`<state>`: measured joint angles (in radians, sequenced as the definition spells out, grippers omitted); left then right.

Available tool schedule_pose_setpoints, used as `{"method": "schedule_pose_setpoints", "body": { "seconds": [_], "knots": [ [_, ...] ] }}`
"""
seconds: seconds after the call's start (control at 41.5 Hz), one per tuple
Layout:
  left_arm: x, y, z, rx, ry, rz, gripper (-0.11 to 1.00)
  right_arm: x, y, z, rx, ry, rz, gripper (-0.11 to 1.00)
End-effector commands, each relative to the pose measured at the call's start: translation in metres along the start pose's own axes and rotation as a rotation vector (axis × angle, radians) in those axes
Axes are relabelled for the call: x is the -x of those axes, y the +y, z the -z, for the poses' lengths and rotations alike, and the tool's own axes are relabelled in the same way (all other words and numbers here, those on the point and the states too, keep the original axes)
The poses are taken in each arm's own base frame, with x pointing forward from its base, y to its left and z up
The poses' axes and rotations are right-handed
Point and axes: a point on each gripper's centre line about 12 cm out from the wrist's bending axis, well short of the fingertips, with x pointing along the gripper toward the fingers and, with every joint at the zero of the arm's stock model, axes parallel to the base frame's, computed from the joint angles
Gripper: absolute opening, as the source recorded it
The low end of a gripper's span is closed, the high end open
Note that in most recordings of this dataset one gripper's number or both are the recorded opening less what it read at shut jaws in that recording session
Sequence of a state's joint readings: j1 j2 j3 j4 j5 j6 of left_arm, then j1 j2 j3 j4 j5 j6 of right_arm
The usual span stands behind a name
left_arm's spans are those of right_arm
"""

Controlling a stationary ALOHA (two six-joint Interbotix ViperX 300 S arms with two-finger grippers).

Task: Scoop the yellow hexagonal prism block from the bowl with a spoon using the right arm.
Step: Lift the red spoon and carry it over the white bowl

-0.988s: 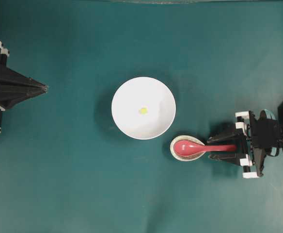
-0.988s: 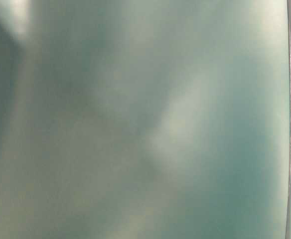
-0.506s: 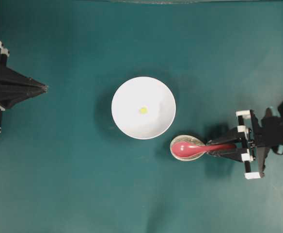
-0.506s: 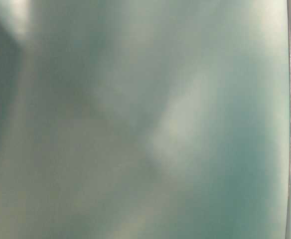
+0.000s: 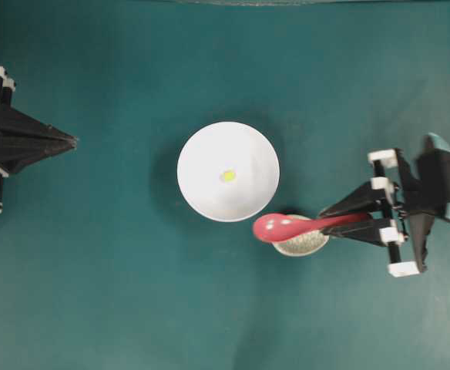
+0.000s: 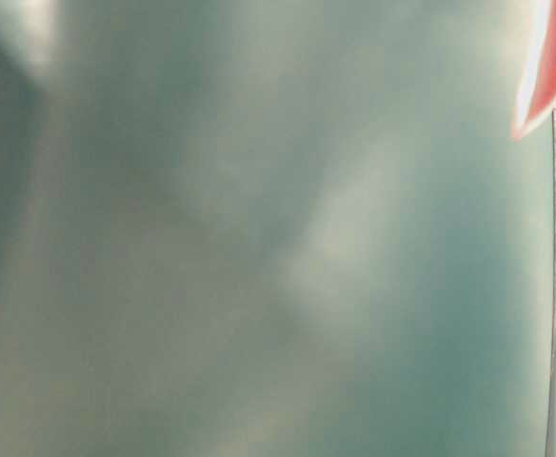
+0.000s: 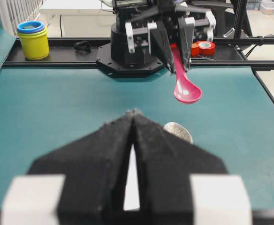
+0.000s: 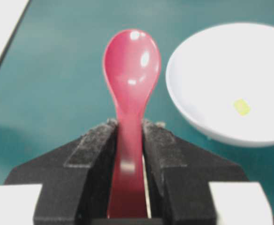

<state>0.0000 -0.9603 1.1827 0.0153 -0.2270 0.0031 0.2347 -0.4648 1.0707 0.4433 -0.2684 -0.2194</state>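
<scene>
The white bowl (image 5: 209, 196) sits mid-table with the tiny yellow hexagonal prism block (image 5: 227, 176) inside it. My right gripper (image 5: 329, 223) is shut on the handle of the red-pink spoon (image 5: 275, 227). It holds the spoon in the air, scoop pointing at the bowl's near-right rim. In the right wrist view the spoon (image 8: 131, 65) juts out between the fingers (image 8: 92, 145), with the bowl (image 8: 212, 61) and block (image 8: 241, 107) to its right. My left gripper (image 5: 72, 140) is shut and empty at the far left.
The speckled spoon rest (image 5: 302, 243) lies empty under the spoon's neck, just right of the bowl. In the left wrist view a yellow and blue cup stack (image 7: 32, 40) and a red tape roll (image 7: 205, 47) sit beyond the table's far rail.
My right gripper has lifted the spoon off the spoon rest and carried its scoop left toward the bowl's rim. The rest is now uncovered. The left arm has not moved.
</scene>
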Motion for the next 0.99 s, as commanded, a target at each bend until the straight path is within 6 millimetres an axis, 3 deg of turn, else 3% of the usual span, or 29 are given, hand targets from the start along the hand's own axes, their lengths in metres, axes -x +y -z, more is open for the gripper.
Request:
{"method": "schedule_pose_setpoints", "body": {
  "seconds": [0.0, 0.217, 0.386, 0.699, 0.964],
  "knots": [
    [-0.002, 0.0, -0.004, -0.005, -0.009, 0.002, 0.0, -0.005, -0.012, -0.028, -0.035, 0.085, 0.015, 0.23],
    [-0.002, 0.0, -0.004, -0.006, -0.008, 0.002, 0.0, -0.025, -0.05, -0.056, -0.104, 0.301, 0.07, 0.23],
    [-0.002, 0.0, -0.003, -0.005, -0.005, 0.002, 0.0, -0.042, -0.071, -0.065, -0.164, 0.495, 0.068, 0.23],
    [-0.002, 0.001, -0.002, -0.006, 0.008, -0.002, 0.0, -0.073, -0.088, -0.075, -0.199, 0.7, 0.066, 0.23],
    [-0.002, 0.003, 0.001, -0.006, 0.029, -0.015, 0.0, -0.081, -0.095, -0.064, -0.229, 0.755, 0.113, 0.23]
  ]
}}
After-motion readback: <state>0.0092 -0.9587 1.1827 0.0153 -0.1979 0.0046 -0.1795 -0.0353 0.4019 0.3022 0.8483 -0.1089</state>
